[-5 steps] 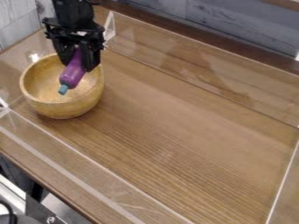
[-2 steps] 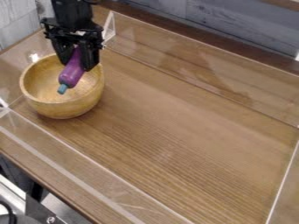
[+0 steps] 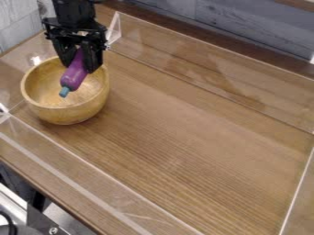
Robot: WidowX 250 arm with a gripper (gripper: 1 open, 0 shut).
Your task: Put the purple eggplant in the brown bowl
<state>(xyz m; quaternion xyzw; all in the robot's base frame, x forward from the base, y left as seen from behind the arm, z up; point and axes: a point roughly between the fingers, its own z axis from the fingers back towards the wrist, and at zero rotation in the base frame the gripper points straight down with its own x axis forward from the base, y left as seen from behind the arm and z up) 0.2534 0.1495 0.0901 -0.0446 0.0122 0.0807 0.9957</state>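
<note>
directly below the gripper [image 3: 80, 57], the purple eggplant [image 3: 75, 74] hung tilted, its upper end pinched between the black fingers and its teal-blue stem tip pointing down and a little toward the near side. the fingers were clamped together on the eggplant's upper part, and the gripper itself pointed straight down. beneath the hand sat the brown bowl [image 3: 37, 106], a round wooden one with a thick rim, and the eggplant's lower end reached down inside the bowl's opening, close above its floor (whether the tip actually touched the wood could not be told from this single view).

judging by that arrangement, the carrying part of the task was over and the step in hand was the release: the eggplant was already positioned over the bowl's interior, toward the side of it farthest from the camera, and only needed to be let go. the next move called for parting the fingers so that the eggplant dropped or settled into the bowl, and then lifting the hand straight up clear of the rim. because the eggplant hung at a slant, it would probably tip over onto its side as it landed, and since the bowl was much wider than the eggplant, it looked likely to stay inside. to the right of the hand, the wooden tabletop [image 3: 208, 128] lay bare inside its clear low walls.
</note>
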